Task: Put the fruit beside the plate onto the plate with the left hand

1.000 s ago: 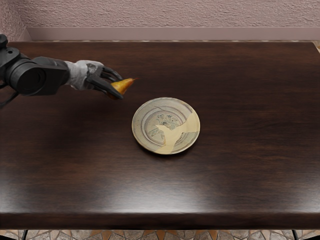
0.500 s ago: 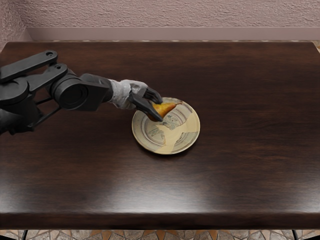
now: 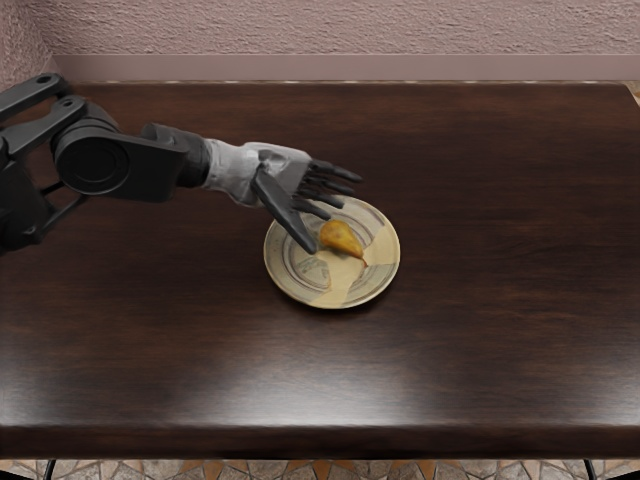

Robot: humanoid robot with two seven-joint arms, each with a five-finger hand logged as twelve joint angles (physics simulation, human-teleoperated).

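Since the picture of half a second ago, the fruit (image 3: 341, 239) is no longer sitting in the grasp. It is now lying on the plate (image 3: 300, 282), and the left hand (image 3: 292, 186) is standing a little higher in the frame than before, with its fingers spread out instead of closed. One second ago this hand was holding the fruit over the bare table in the upper left part of the frame, well apart from the plate.

Now the left arm (image 3: 110, 160) is coming in from the left edge of the frame and reaching toward the centre. The hand is hovering over the upper left rim of the plate. It is released and grasping nothing: the fingers (image 3: 338, 172) are pointing to the right, stretched and separated, and the thumb (image 3: 296, 226) is pointing down and to the right, its tip ending just beside the fruit. Whether the tip is touching the fruit, I cannot tell.

The fruit is orange-yellow, and it is resting in the upper middle part of the plate, inside the rim. The plate is round and pale with a pattern, and it is lying flat on the dark wooden table (image 3: 480, 340), about at the centre of the frame.
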